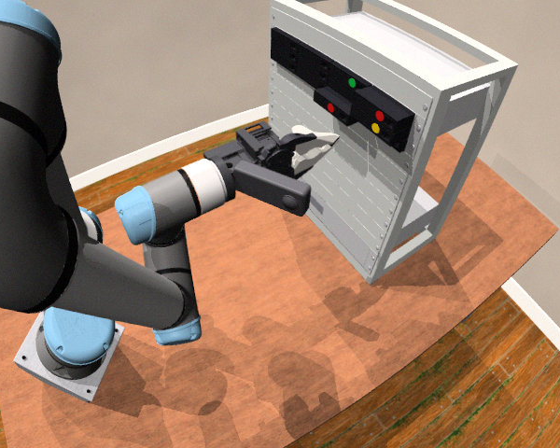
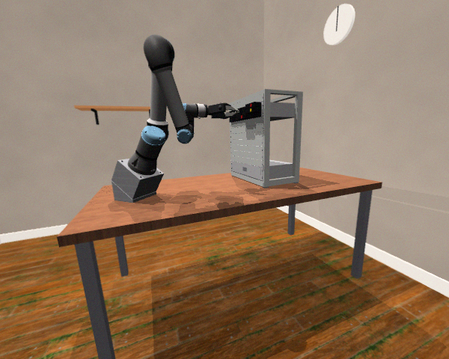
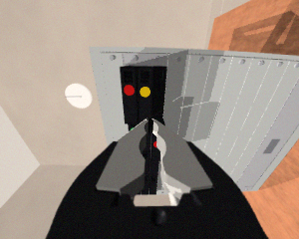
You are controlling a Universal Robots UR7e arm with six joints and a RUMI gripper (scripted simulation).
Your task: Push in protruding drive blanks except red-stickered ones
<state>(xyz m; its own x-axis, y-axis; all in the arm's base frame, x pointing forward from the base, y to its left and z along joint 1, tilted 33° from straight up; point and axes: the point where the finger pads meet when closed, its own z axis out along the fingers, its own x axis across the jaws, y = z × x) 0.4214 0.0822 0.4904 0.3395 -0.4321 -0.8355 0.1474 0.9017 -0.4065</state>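
The grey rack (image 1: 353, 192) (image 2: 266, 154) (image 3: 102, 100) stands upright on the table, with a black drive bay high on its front. At the bay's right end, a red-stickered blank (image 1: 379, 116) (image 2: 251, 105) (image 3: 129, 90) sits above a yellow-stickered blank (image 1: 375, 128) (image 2: 251, 110) (image 3: 145, 92); both stick out. Further left, a lower red-stickered blank (image 1: 330, 107) (image 2: 241, 117) sticks out below a green-stickered blank (image 1: 352, 82), which looks further in. My gripper (image 1: 337, 137) (image 2: 238, 111) (image 3: 149, 119) is shut and empty, its tips in front of the bay. The fingers partly hide the bay in the wrist view; contact cannot be told.
The wooden table (image 1: 251, 274) (image 2: 201, 204) carries the rack and the arm's base (image 1: 79, 337) (image 2: 135, 185). The rack's open frame (image 1: 463, 163) (image 2: 298, 139) extends behind its front. A wall shelf (image 2: 112, 108) is behind the arm, and a clock (image 2: 339, 24) (image 3: 78, 96) hangs on the wall.
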